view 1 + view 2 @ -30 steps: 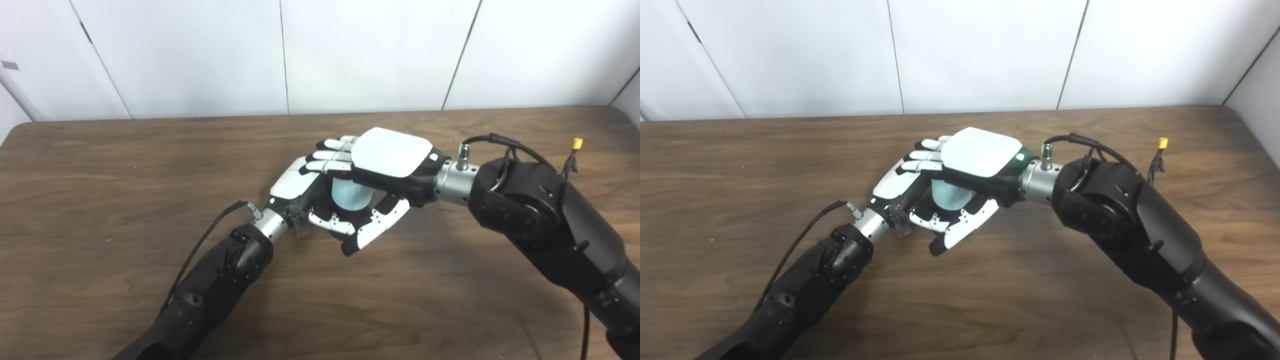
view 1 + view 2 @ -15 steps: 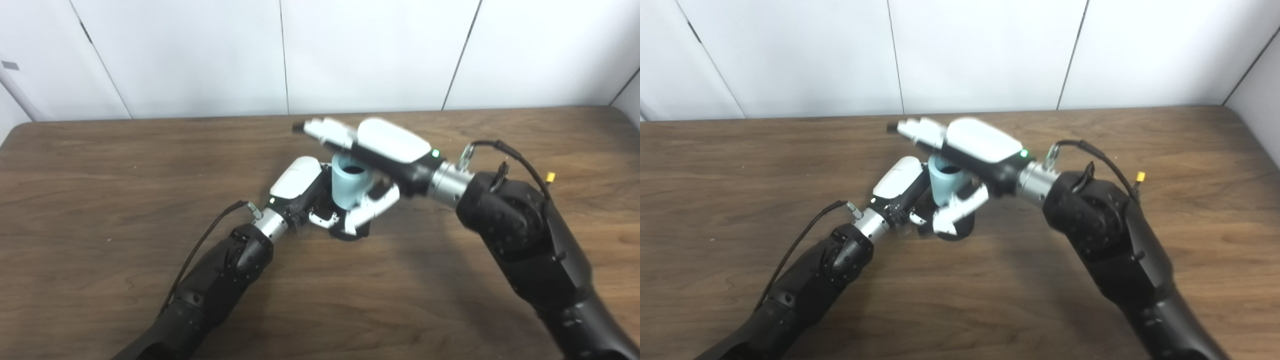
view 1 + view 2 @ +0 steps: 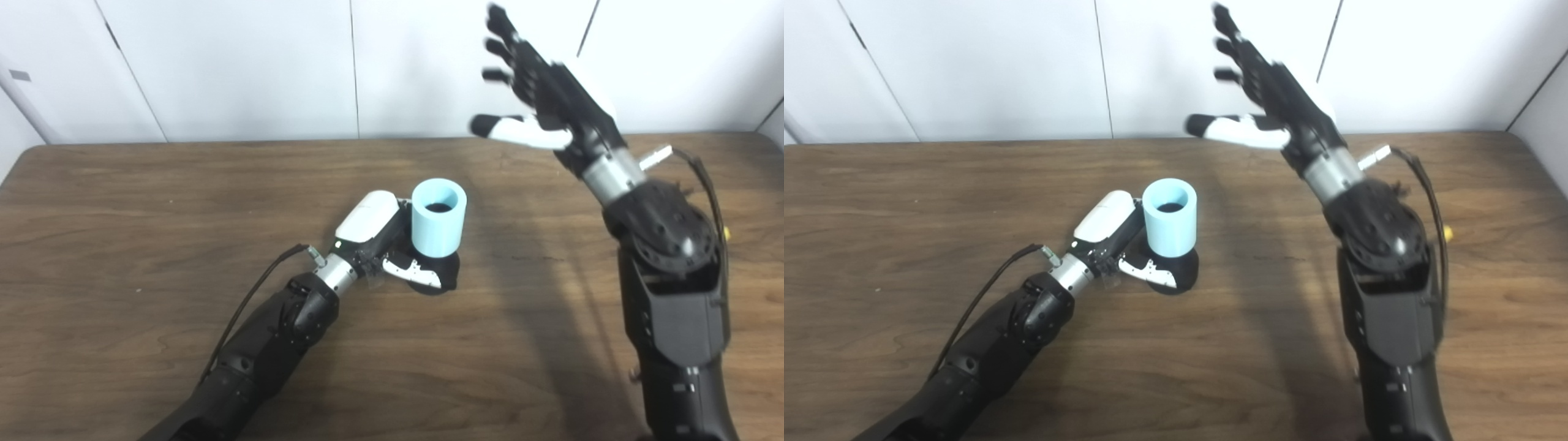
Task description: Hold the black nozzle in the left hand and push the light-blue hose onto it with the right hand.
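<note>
Fingers of the left hand wrap the black nozzle, mostly hidden beneath the upright light-blue hose seated on it; the hose's bore looks dark, its contents unclear. Well above and to the right, the right hand hangs spread, empty, blurred.

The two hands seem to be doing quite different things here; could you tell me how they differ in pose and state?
The left hand lies low at the table, closed on the black nozzle under the light-blue hose; the right hand is raised well above the table. The left holds something; the right is empty, fingers spread. The left touches the hose assembly; the right is clear of it. Both share white-and-black shells.
</note>
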You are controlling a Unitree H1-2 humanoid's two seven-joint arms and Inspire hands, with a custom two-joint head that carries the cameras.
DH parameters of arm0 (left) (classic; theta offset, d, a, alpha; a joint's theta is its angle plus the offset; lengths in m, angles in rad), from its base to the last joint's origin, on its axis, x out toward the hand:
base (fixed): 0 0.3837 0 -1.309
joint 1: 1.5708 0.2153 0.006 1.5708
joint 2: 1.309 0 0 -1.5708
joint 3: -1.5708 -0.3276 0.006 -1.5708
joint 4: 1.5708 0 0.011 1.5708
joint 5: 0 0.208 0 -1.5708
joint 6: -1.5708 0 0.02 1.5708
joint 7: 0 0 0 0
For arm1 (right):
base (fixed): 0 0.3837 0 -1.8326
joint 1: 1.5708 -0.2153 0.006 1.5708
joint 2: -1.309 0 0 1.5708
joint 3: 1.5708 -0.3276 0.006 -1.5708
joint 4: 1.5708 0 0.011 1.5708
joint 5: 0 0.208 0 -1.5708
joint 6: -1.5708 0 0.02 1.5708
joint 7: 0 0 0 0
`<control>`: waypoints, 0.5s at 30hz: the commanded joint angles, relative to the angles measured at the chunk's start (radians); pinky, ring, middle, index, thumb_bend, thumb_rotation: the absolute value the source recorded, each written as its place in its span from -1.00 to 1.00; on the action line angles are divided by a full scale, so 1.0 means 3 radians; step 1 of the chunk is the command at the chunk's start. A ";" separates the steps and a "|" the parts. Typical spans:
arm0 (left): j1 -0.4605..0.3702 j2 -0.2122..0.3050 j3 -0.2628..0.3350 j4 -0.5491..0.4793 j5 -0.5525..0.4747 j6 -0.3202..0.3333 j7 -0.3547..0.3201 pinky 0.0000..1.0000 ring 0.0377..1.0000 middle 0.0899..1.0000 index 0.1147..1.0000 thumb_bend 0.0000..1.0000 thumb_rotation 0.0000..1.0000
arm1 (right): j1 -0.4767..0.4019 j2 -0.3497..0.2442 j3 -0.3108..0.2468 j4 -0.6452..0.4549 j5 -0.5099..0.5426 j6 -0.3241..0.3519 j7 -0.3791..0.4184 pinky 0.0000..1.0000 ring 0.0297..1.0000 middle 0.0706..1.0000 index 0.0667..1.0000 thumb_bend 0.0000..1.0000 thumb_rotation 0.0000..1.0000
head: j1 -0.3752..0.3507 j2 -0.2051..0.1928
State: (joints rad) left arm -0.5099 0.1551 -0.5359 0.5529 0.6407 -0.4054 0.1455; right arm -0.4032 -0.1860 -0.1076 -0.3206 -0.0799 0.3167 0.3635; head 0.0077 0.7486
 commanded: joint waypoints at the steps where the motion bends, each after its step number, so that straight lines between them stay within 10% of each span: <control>1: 0.0574 0.0116 -0.0139 0.0462 0.0146 0.0277 -0.0181 -0.11 0.00 -0.18 -0.14 0.05 -1.00 | 0.0045 -0.0041 -0.0105 0.0086 0.0296 -0.0103 -0.0042 0.53 0.81 1.00 1.00 0.81 0.08 | 0.0003 0.0004; 15: 0.0534 0.0136 -0.0132 0.0429 0.0161 0.0305 -0.0190 -0.23 -0.12 -0.21 -0.13 0.05 -1.00 | 0.0610 0.0126 0.0041 0.0155 0.0540 -0.0128 -0.0242 0.15 0.50 0.77 0.82 0.84 -0.11 | 0.0012 -0.0029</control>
State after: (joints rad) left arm -0.5075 0.1634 -0.5327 0.5527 0.6407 -0.4037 0.1486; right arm -0.1983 -0.1629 -0.0986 -0.2383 0.0612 0.3101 0.3194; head 0.0077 0.7409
